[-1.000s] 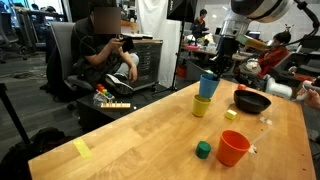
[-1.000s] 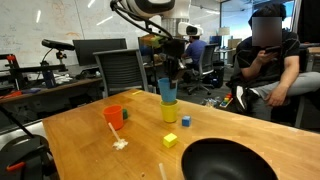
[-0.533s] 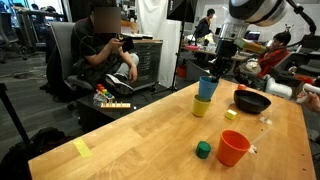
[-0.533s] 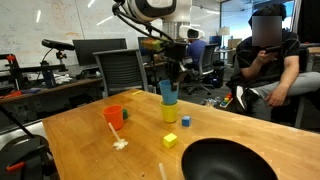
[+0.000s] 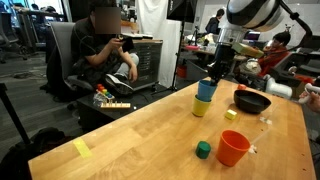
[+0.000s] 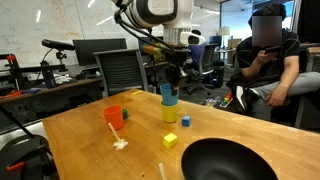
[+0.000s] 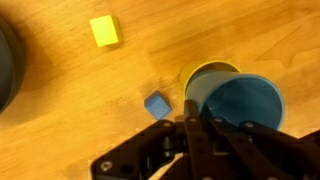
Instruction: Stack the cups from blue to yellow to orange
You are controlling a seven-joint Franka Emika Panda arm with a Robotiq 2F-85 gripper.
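In both exterior views the light blue cup hangs partly inside the mouth of the yellow cup, which stands on the wooden table. My gripper comes down from above and is shut on the blue cup's rim. The wrist view looks into the blue cup, with the yellow cup's rim showing behind it and my gripper pinching the near wall. The orange cup stands alone, apart from the other two.
A dark bowl sits near the stack. Small blocks lie around it: blue, yellow and green. A seated person is beyond the table edge.
My gripper has come down with the blue cup, which now sits lower in the yellow cup. The grip stays shut.
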